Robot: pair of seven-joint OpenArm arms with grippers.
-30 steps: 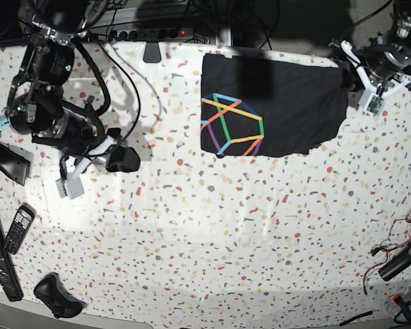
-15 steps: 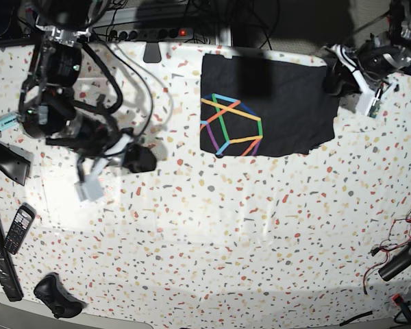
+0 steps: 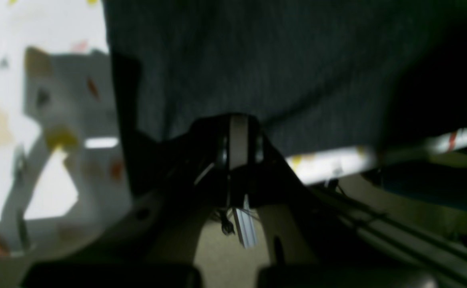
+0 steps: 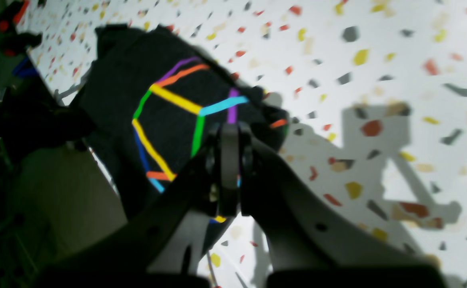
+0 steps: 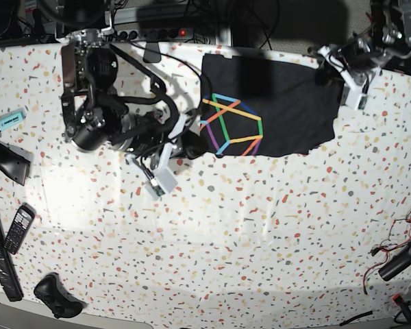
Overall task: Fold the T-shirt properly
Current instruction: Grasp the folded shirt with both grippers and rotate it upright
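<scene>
Overhead, the T-shirt point(image 5: 270, 106) lies folded at the far middle of the speckled desk point(image 5: 246, 233), print up. Right arm reaches in low, its end effector point(image 5: 190, 146) at the printed corner – left end effector point(image 5: 327, 68) at the opposite far corner. Left wrist view: jaws closed, black cloth just beyond them; whether they pinch it, I cannot tell. Right wrist view: jaws closed beside the print's edge – grip unclear.

A speckled terrazzo-pattern table point(image 5: 212, 233) carries a teal marker point(image 5: 7, 120) at nine o'clock, a phone point(image 5: 18, 228) and black controller point(image 5: 55, 296) toward eight o'clock.
</scene>
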